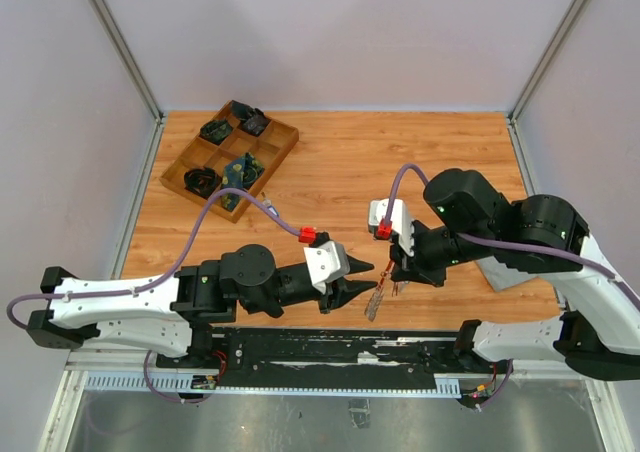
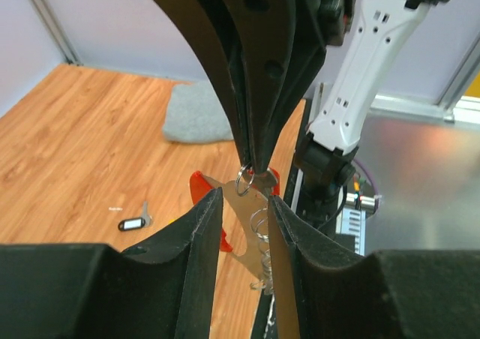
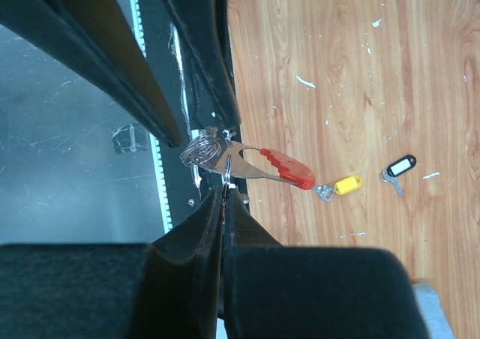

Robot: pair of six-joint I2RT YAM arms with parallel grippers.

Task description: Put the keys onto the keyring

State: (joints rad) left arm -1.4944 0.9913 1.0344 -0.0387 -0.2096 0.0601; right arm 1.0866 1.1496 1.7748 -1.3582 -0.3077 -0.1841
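Note:
The keyring (image 3: pixel 247 161), a silvery plate with a wire coil and a curved red plastic part, hangs above the table's near edge (image 1: pixel 376 302). My right gripper (image 3: pixel 225 194) is shut on a thin red key, edge-on, whose small ring meets the plate. In the left wrist view the right gripper (image 2: pixel 251 160) comes down from above onto that ring. My left gripper (image 2: pixel 244 198) is open, its fingertips just short of the keyring (image 2: pixel 251 204), not yet around it. A yellow key (image 3: pixel 346 184) lies at the red part's tip; whether it is attached I cannot tell.
A key with a black tag (image 3: pixel 400 166) lies loose on the wood (image 2: pixel 131 223). A wooden compartment tray (image 1: pixel 290 137) with dark items stands at the back left. A grey cloth (image 2: pixel 196 114) lies under the right arm. The metal base rail (image 1: pixel 300 347) runs along the near edge.

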